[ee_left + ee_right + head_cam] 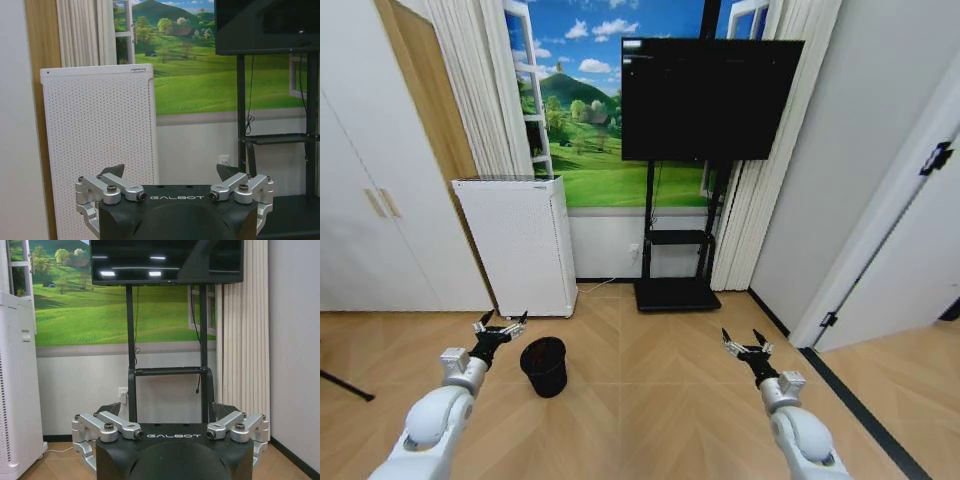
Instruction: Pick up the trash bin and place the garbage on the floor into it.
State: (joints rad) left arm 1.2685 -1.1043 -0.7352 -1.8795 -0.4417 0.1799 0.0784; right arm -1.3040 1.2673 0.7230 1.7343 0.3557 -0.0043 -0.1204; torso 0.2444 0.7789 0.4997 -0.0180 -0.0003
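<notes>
The trash bin (544, 365) is seen standing upright on the wooden floor (650, 400), in the head view. It is a small black round basket with its open mouth up. It is placed just beside the left pincer (501, 326), a little lower and toward the inner side of it, and no touch between them is seen.

The left pincer is held above the floor with its 2 fingers spread wide, and nothing is held between them. In the left wrist view the same pincer (171, 172) is shown widely opened, and the tall white perforated appliance (100, 145) is seen straight ahead of it.

The right pincer (748, 343) is held over the floor, well apart from the trash bin, on the other side of the robot. Its 2 fingers are also spread wide and nothing is gripped. In the right wrist view this pincer (168, 411) is pointed toward the black stand (167, 371) of the large dark screen (166, 261), which is far ahead of it by the wall.

Beyond both pincers, a green landscape picture (600, 150) and white curtains (480, 90) are seen.
</notes>
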